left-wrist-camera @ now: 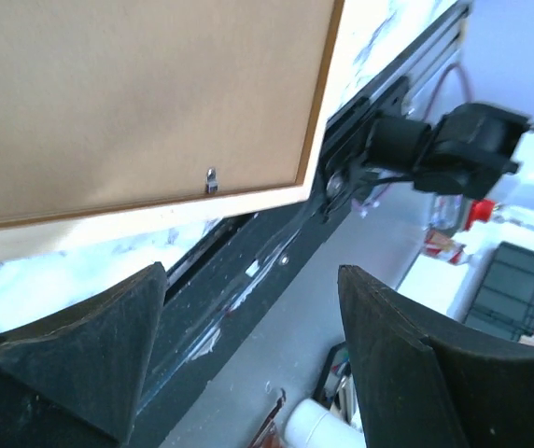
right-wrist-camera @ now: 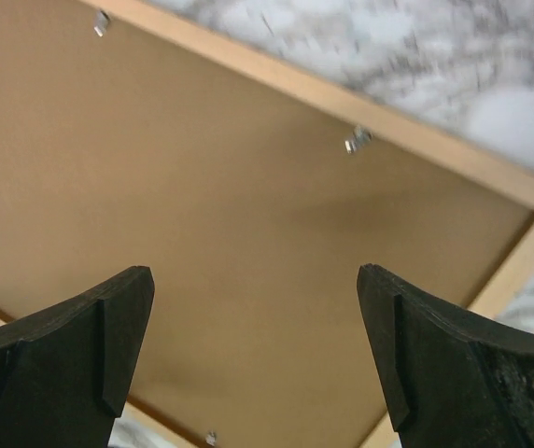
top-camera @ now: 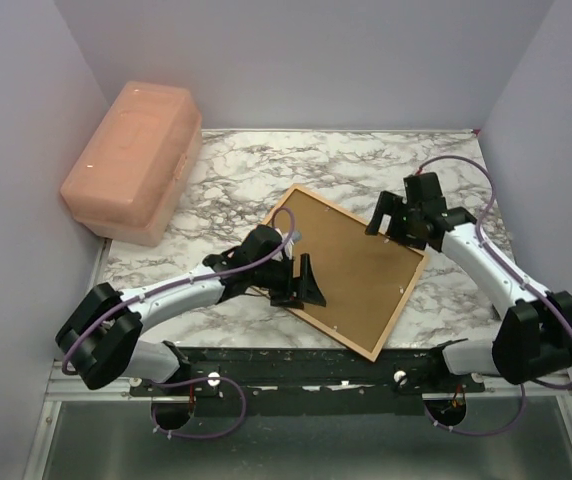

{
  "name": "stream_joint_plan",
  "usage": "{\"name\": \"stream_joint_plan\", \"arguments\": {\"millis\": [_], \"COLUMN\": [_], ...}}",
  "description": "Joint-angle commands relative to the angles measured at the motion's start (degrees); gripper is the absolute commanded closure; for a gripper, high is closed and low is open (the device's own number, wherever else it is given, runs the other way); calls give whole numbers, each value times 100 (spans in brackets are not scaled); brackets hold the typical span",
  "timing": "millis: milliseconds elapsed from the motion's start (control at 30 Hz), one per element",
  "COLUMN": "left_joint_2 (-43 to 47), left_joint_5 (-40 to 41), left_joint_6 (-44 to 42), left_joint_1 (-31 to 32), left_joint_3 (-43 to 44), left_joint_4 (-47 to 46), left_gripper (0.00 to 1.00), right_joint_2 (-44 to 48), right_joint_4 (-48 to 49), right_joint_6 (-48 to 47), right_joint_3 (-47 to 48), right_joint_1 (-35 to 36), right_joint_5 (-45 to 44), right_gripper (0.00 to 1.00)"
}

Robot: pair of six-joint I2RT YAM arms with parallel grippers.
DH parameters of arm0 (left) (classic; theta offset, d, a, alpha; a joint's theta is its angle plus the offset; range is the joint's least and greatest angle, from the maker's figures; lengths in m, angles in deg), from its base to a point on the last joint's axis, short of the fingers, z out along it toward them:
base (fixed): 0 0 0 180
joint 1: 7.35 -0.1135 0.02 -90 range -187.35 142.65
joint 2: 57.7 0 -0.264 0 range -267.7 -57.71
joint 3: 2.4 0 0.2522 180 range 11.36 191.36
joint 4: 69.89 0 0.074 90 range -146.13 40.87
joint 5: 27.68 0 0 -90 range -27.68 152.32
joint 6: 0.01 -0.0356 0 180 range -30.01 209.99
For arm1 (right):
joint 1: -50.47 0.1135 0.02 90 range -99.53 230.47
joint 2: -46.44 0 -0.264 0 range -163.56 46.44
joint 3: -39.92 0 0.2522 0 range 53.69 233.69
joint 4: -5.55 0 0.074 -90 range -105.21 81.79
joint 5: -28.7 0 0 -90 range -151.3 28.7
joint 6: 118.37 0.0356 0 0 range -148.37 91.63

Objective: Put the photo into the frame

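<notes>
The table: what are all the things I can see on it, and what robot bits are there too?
frame: one, orange-brown wood, lying back-up in the middle of the table
backing board: one, plain brown, sitting inside the frame
clips: at least four, silver, along the board's edges
pink box: one, pink plastic, back left corner
table: one, white and grey marble
photo: none showing
left arm: one, white and black, reaching in from the left
right arm: one, white and black, reaching in from the right
left gripper: one, black, open, empty, at the frame's near-left edge
right gripper: one, black, open, empty, above the board
</notes>
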Motion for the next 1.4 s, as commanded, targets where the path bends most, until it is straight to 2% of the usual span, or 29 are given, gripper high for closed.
{"name": "stream_joint_plan", "arguments": {"millis": [0,133,233,400,533,667,767,900,967,1000,1033,1133,1300,1367], "left_joint_2": [335,588,777,926,862,639,462,211,58,-32,-122,-279,-552,-734], "left_joint_5": [-724,-767,-320,1000,1730,1912,1716,1405,1334,1333,1344,1424,1370,1447], "left_joint_6": [-173,-366,-680,-1221,-1621,-1940,-2057,-2157,-2221,-2257,-2316,-2413,-2507,-2536], "left_joint_1": [-859,-1738,-2129,-2354,-2446,-2578,-2667,-2706,-2730,-2739,-2754,-2855,-3233,-3401], "left_joint_3": [-345,-420,-209,600,1335,1927,2137,2202,2202,2221,2243,2265,2404,2543], "left_joint_4": [-737,-343,541,2411,3497,4058,4136,4061,4009,4028,4045,4030,3917,3933], "left_gripper": [24,24,24,24,24,24,24,25,25,25,25,25,25,25], "right_joint_2": [714,1136,1404,1653,1725,1693,1395,1130,967,846,692,283,-507,-894], "right_joint_4": [-663,-1026,-1340,-2127,-2529,-2413,-2205,-1580,-1284,-1261,-1227,-1147,-1244,-1397], "right_joint_6": [450,859,1173,1691,1973,2032,2090,2059,2032,1974,1907,1708,823,414], "right_joint_3": [-753,-1213,-1549,-1636,-2057,-2126,-2246,-2413,-2442,-2366,-2279,-1975,-1072,-668], "right_joint_1": [-2,-10,-10,-13,-10,-4,-2,-2,-8,-4,-4,-2,-2,-2], "right_joint_5": [-30,-16,-261,-504,-229,-107,-10,344,319,256,180,-185,-969,-1363], "right_gripper": [2,2,3,5,8,13,17,42,47,54,66,89,100,100]}}
